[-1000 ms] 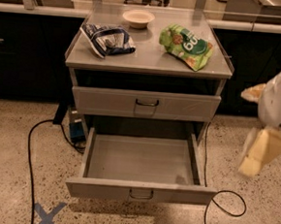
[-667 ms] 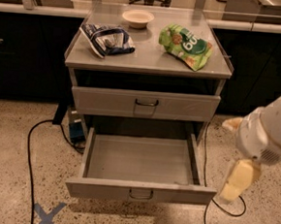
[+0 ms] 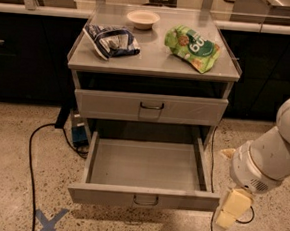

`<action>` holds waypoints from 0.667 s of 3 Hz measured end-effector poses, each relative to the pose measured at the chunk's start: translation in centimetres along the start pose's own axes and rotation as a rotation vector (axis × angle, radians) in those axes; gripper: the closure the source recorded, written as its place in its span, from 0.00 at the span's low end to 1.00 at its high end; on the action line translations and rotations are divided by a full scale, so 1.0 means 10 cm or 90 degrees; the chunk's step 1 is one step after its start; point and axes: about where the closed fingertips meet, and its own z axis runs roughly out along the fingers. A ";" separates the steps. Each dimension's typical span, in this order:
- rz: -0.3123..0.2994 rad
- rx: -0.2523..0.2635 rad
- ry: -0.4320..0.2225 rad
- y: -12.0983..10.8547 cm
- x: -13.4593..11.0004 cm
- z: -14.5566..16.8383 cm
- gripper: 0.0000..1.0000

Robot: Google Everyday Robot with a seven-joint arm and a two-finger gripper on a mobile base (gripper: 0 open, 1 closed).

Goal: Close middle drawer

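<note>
The only writing I can find is on the crumpled green snack bag point(image 3: 193, 47) on the grey metal cabinet's counter point(image 3: 154, 64). It has large white letters, perhaps "bu", and I cannot read the rest. Left of it on the counter lies a crumpled blue-and-white bag point(image 3: 111, 39) with no legible print, and behind them sits a small cream bowl point(image 3: 143, 19).

The middle drawer point(image 3: 146, 168) is pulled far out of the cabinet's front, its shallow grey tray bare. The shut top drawer point(image 3: 185, 110) is above it.

My cream gripper point(image 3: 232, 210) hangs on the white arm point(image 3: 267, 159) just beside the right end of the middle drawer's front. It is released, not clenched.

On the speckled floor left of the cabinet, a black cable point(image 3: 30, 153) loops past a blue tape cross point(image 3: 50, 222).
</note>
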 end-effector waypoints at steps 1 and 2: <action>0.014 -0.033 -0.014 0.09 0.05 0.42 0.00; 0.018 -0.090 -0.040 0.25 -0.03 1.01 0.00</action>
